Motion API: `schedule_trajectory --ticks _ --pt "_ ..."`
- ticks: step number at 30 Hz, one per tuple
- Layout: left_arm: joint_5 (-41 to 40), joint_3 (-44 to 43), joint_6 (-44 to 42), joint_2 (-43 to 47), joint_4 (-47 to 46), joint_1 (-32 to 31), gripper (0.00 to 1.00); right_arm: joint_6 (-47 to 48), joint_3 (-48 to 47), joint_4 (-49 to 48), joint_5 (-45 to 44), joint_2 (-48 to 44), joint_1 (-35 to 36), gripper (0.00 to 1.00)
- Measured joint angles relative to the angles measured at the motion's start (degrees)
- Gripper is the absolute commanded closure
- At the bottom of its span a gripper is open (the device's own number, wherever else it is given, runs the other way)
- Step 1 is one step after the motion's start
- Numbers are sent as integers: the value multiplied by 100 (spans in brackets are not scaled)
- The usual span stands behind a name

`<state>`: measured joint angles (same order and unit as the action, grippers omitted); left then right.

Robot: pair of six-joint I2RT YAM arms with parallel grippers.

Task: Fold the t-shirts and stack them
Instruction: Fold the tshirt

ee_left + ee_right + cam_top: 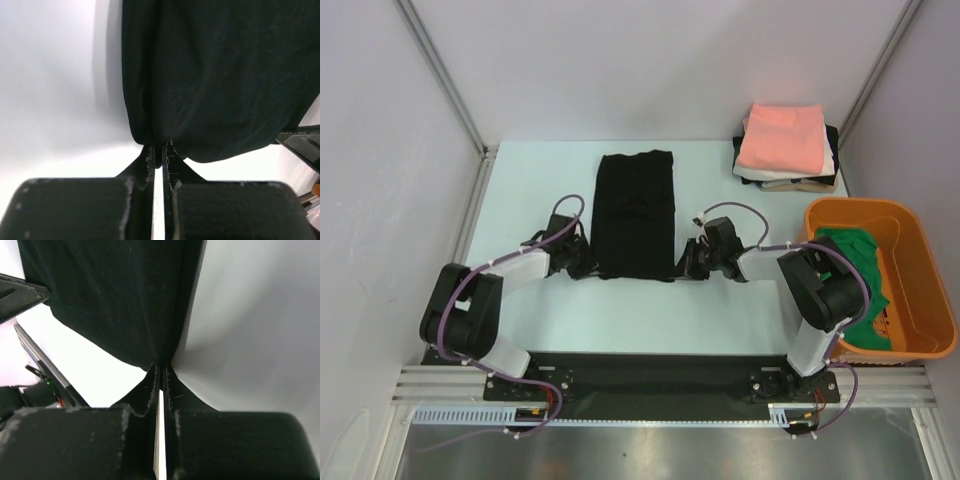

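Top view: the black t-shirt (636,215) lies mid-table as a long narrow strip, running near to far, sleeves apparently folded in. The left gripper (585,262) sits at its near-left corner and the right gripper (688,262) at its near-right corner. This symmetric hold likely serves to carry the near hem toward the far end for a crosswise fold. A stack topped by the salmon-pink t-shirt (782,137) sits at the far right of the table (540,190), presumably the destination. A green t-shirt (860,270) lies in the orange tub (920,290), partly hidden by the right arm. The stack's lower layers show only as edges. Left wrist view: the left gripper (159,147) has its jaws drawn nearly together, with the black t-shirt (220,75) hem at the tips. The cloth appears pinched, but how deep it sits cannot be told. Right wrist view: the right gripper (161,367) is likewise narrow, its tips on the corner of the black t-shirt (115,295). No starburst mark is visible, and the cloth's layers are too dark to separate.
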<state>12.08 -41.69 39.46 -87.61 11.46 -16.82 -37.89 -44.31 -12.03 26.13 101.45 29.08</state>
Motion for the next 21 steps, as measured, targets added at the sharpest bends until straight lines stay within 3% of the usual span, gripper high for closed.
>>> schedule_trajectory --ticks 7,16,21 --pt "-210 175 15 962 671 -597 100 68 691 339 -33 -942 26 100" --pt "-669 470 551 3401 2312 -1875 100 -94 988 2645 -1246 -3866 1276 100" --pt "-820 4 704 3950 3316 -2081 100 -299 649 3888 -1799 -4756 1598 100"
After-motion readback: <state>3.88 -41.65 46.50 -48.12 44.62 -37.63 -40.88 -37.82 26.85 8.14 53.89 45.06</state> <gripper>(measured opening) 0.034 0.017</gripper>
